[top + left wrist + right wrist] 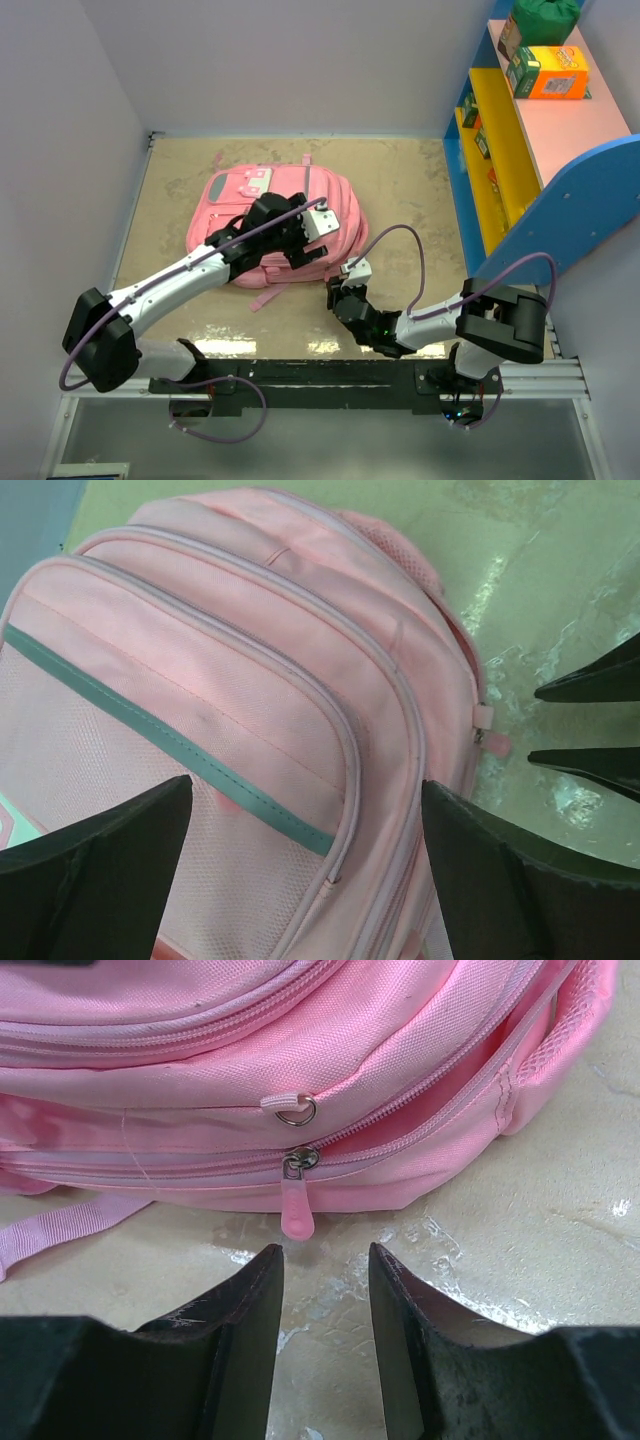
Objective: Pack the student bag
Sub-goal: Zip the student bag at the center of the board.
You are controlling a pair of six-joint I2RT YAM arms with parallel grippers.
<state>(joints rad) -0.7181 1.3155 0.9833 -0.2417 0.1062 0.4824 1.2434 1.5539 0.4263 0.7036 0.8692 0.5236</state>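
A: Where does the backpack (270, 225) lie?

B: Flat on the table (400, 170), front pockets up, out beyond both arms. The left gripper (305, 790) hangs over its front panel. Jaws spread wide, nothing between them.

A: And the right?

B: The right gripper (325, 1252) sits low at the backpack's near edge, toward its right end. The jaws are drawn partway in, leaving a narrow, empty gap.

A: What does the next move turn on?

B: The zip pull (297, 1212). It hangs from its slider toward the right jaws, just ahead of the gap and a touch left of centre, not touching either finger. Its long axis points into the gap. The zip track runs crosswise to the fingers and climbs to the right. My read: a short push forward, a slight shift left, then close. The right arm is clearly the nearer one, since the left is up over the front of the backpack, well away from the pull.

A: How do the views differ?

B: The top view places both arms against the backpack, but I can't make out the pull there. The right wrist view gives the pull, a small ring (297, 1112) above it, and a loose strap (60, 1230) trailing left of the pull. The left wrist view adds the grey trim (170, 750) on the front pocket and the right fingertips (600, 680) just off the backpack's edge. I cannot tell whether the zip stands open past the slider.
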